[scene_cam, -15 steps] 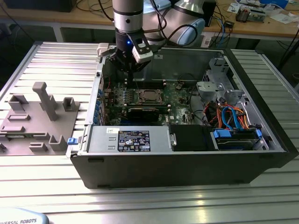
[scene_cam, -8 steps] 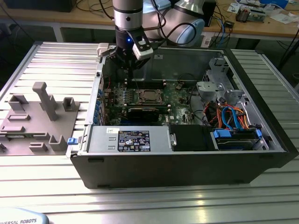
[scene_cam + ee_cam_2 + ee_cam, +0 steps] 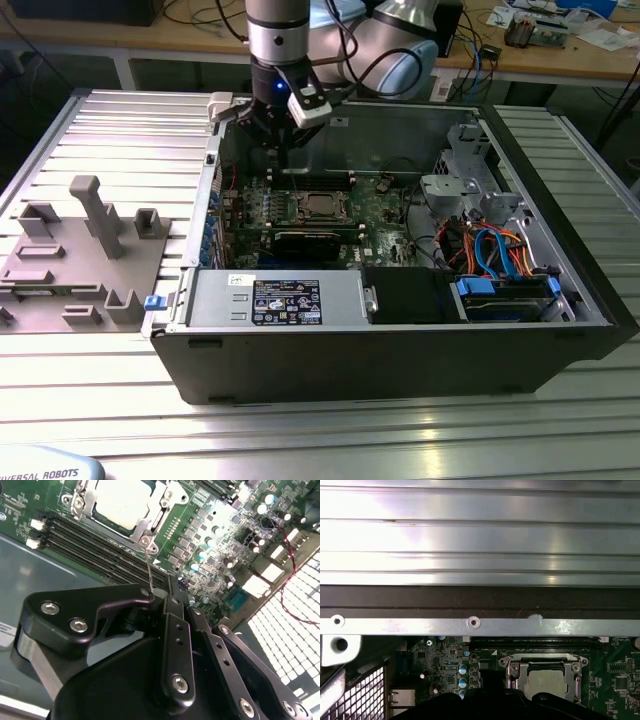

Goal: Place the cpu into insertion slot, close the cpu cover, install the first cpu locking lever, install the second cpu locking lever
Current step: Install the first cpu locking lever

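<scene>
**A:** So where's the arm at? In the exterior view the gripper [image 3: 281, 150] hangs inside the open PC case [image 3: 560, 330], over the back edge of the motherboard [image 3: 385, 215], just behind the socket.

**B:** Yep. And the cpu [image 3: 122, 502] is already sitting in the insertion slot [image 3: 318, 207]; the pale metal top shows clearly in the second wrist view. The cpu cover [image 3: 87, 500] is down flat around it, framing the chip, with its screws at the corners.

**A:** The first wrist view has the same thing: chip [image 3: 545, 682] seated, cover frame [image 3: 512, 667] lying over it, case wall rail [image 3: 470, 625] running across above.

**B:** What about the fingers? In the second wrist view they look pinched together, almost no gap, and a thin wire lever [image 3: 148, 567] runs from the corner of the cover straight down to the fingertips.

**A:** Looks like they're closed on that lever's end, yeah. The lever is standing up off the board, not lying flat beside the socket.

**B:** Other stuff: silver power-supply box [image 3: 285, 300] along the front of the case, drive cage with blue and orange cables [image 3: 500, 245] on the exterior view's right, and a grey fixture plate [image 3: 80, 260] out on the ribbed metal surface [image 3: 300, 440] on the exterior view's left.
</scene>
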Robot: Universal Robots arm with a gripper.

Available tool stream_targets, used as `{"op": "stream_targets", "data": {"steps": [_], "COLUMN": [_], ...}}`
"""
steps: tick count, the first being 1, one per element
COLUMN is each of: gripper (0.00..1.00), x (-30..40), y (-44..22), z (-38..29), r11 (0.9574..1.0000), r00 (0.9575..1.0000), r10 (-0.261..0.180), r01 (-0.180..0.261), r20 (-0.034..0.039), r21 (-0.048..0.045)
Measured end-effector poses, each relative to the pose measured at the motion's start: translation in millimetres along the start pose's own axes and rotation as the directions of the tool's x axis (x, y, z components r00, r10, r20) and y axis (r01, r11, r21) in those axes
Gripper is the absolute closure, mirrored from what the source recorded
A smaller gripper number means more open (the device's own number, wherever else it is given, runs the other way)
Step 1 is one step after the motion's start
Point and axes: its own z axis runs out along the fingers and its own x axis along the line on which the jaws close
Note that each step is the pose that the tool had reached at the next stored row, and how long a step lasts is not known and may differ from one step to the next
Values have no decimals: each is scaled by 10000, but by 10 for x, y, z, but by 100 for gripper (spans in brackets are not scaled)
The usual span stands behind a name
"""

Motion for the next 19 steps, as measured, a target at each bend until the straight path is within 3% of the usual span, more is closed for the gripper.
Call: {"op": "stream_targets", "data": {"steps": [8, 19], "gripper": [89, 89], "x": [-68, -78], "y": [1, 1], "z": [5, 15], "r11": [10000, 10000], "r00": [10000, 10000], "r10": [-35, -81], "r01": [35, 81], "r20": [-4, -5], "r21": [-3, -4]}}
